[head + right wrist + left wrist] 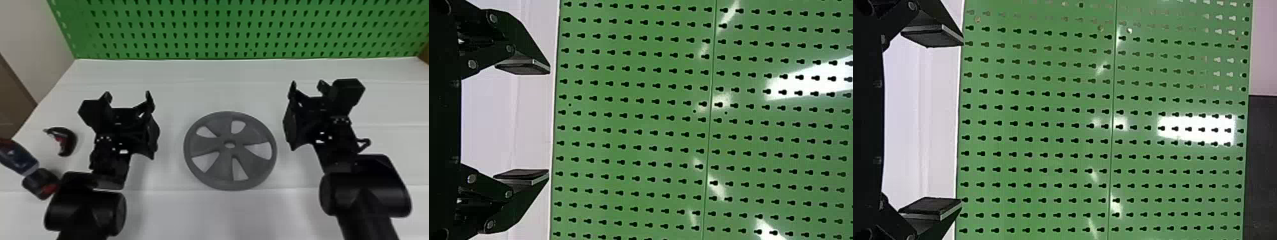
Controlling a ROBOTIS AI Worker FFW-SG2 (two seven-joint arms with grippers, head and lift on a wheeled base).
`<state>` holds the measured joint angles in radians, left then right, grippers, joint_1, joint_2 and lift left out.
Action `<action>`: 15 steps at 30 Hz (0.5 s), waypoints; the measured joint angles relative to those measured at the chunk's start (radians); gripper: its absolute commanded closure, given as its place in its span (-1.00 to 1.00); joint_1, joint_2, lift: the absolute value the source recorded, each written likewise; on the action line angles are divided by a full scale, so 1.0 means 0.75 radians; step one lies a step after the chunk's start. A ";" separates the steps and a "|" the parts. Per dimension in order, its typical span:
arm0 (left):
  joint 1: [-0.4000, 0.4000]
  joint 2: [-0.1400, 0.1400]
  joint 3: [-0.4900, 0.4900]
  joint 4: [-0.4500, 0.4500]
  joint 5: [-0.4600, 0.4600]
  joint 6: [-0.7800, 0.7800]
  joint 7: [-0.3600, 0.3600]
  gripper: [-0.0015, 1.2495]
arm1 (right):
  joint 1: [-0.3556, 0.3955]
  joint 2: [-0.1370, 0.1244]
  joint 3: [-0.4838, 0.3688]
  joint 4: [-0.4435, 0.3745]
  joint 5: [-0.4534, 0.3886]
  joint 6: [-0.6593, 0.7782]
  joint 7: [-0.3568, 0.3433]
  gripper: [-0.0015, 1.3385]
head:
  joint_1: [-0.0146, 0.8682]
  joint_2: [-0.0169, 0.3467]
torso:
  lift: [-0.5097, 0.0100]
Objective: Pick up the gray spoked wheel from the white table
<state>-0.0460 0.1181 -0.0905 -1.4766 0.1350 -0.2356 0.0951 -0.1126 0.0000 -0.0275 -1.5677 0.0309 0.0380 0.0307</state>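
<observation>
"None of the pick-up is done, then?"

"None that I can see. The wheel [221,166] lies flat on the table [194,75], its rim untouched."

"And the grippers?"

"One on each side of it. The left gripper [962,122] is to the wheel's left, apart from it, its fingers spread with nothing between them. The right gripper [549,121] is to the wheel's right, also apart, fingers spread and just as bare."

"Which way do they point?"

"Past the wheel, toward the board [207,32] that stands beyond it. So I'd call this the very start: ready hands, no hold."

"What's left?"

"Nearly everything, I'd judge. Both would have to come in to opposite edges of the wheel, get fingers over and under the rim or through the gaps by the spokes, grip, then raise it level off the table."

"Anything else about?"

"A curved red-and-black piece [71,143] and a blue-and-red tool [19,158], both well to the wheel's left. Neither seems part of this job, though the left arm [95,207] should mind the tool if it swings wide."
</observation>
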 measured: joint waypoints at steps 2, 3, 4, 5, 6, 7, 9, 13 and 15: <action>0.000 0.000 0.000 0.004 0.001 -0.003 0.000 -0.77 | 0.003 0.000 0.000 0.008 0.003 -0.020 0.000 -0.23 | 0.86 -0.66 | 0.58; 0.000 0.000 0.001 0.007 0.001 -0.005 0.000 -0.77 | 0.004 0.000 0.000 0.014 0.004 -0.032 -0.001 -0.23 | 0.86 -0.66 | 0.58; -0.001 0.000 0.001 0.010 0.001 -0.008 0.000 -0.77 | 0.005 0.000 0.000 0.019 0.006 -0.045 -0.004 -0.23 | 0.86 -0.66 | 0.58; -0.002 0.000 0.001 0.014 0.001 -0.013 0.000 -0.77 | 0.006 0.000 0.000 0.026 0.008 -0.061 -0.009 -0.23 | 0.86 -0.66 | 0.58; -0.002 0.000 0.001 0.017 0.001 -0.016 0.000 -0.77 | 0.007 0.000 0.001 0.031 0.010 -0.071 -0.014 -0.23 | 0.86 -0.66 | 0.58; -0.003 0.000 0.001 0.021 0.001 -0.019 0.000 -0.77 | 0.008 0.000 0.003 0.036 0.014 -0.085 -0.024 -0.23 | 0.86 -0.66 | 0.58; -0.004 0.000 0.001 0.026 0.010 -0.021 0.001 -0.77 | 0.012 0.000 0.009 0.040 0.024 -0.104 -0.044 -0.23 | 0.86 -0.66 | 0.58; -0.008 0.000 0.002 0.042 0.061 -0.021 0.001 -0.77 | 0.017 0.000 0.028 0.044 0.045 -0.130 -0.073 -0.23 | 0.86 -0.66 | 0.58; -0.009 0.000 0.003 0.046 0.074 -0.019 0.000 -0.77 | 0.018 0.000 0.033 0.044 0.047 -0.133 -0.074 -0.23 | 0.86 -0.66 | 0.58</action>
<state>-0.0529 0.1179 -0.0879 -1.4423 0.1908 -0.2496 0.0952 -0.0994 0.0000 -0.0031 -1.5344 0.0664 -0.0618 -0.0251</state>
